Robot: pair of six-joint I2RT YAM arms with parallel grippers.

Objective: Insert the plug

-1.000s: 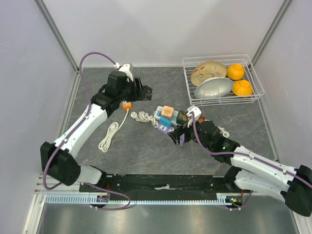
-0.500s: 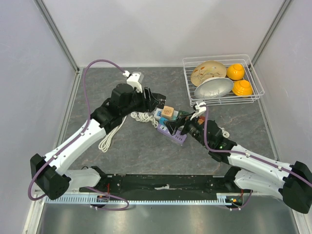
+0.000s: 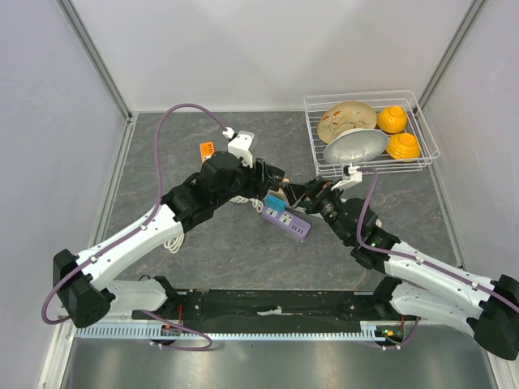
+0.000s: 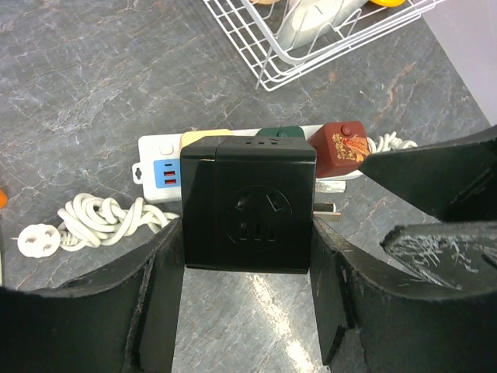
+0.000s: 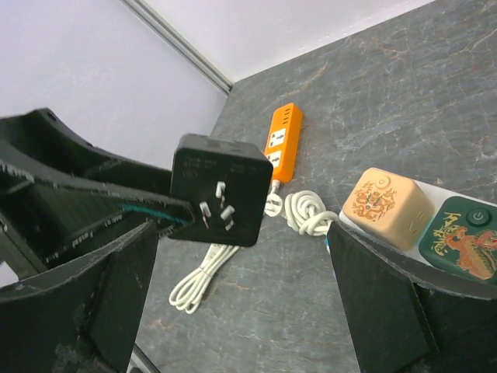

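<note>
My left gripper (image 4: 248, 233) is shut on the plug, a black cube (image 4: 248, 206), and holds it above the table. Its metal prongs (image 5: 220, 208) face my right wrist camera. Just beyond the cube lies the white power strip (image 4: 159, 167), with a beige cube (image 5: 386, 206), a green one (image 5: 458, 237) and a red one (image 4: 345, 144) plugged in. From above, my left gripper (image 3: 272, 180) hangs over the strip (image 3: 285, 220). My right gripper (image 3: 304, 194) stands open close beside it, holding nothing between its fingers (image 5: 241, 287).
A wire basket (image 3: 369, 166) with bowls and two orange objects stands at the back right. An orange power strip (image 3: 208, 149) lies at the back left. A coiled white cord (image 5: 203, 280) lies on the table below the plug.
My left arm has swung right, carrying the black plug from near the orange strip to over the white strip. My right gripper has drawn back towards the basket.
</note>
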